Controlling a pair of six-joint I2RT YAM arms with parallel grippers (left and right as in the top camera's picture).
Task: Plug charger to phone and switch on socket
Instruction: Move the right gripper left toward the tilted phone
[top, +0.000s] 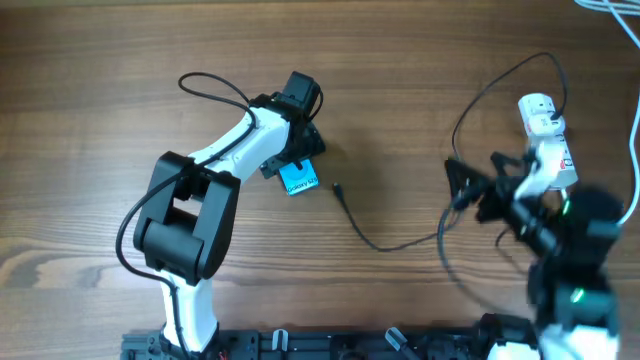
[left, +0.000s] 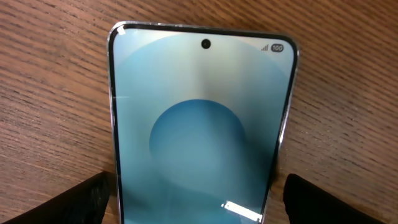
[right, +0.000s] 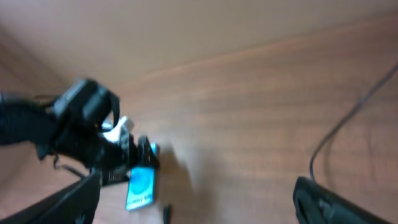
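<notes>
Step in hand, by judgement: securing the phone (left: 199, 112) ahead of plugging; neither plugging nor switching is done yet.

The left gripper (left: 196, 193) is standing wide, its dark fingers (left: 93, 199) straddling the phone's lower edges, just beside them and apparently not clamping. The right gripper (right: 196, 186) is hanging spread and empty near the socket (top: 545, 135), blurred.

The phone is lying flat, screen up and glowing teal, on the wooden table (top: 100, 80); it is a glossy slab with rounded corners and a thin metallic rim. The charger (top: 400, 243), a thin limp black cable, is trailing from the socket side with its small plug tip resting loose near the phone. The socket is a white oblong plastic strip.

The next move is calling for a pinch on the slim tip, then accurate lining up with the phone's port.
</notes>
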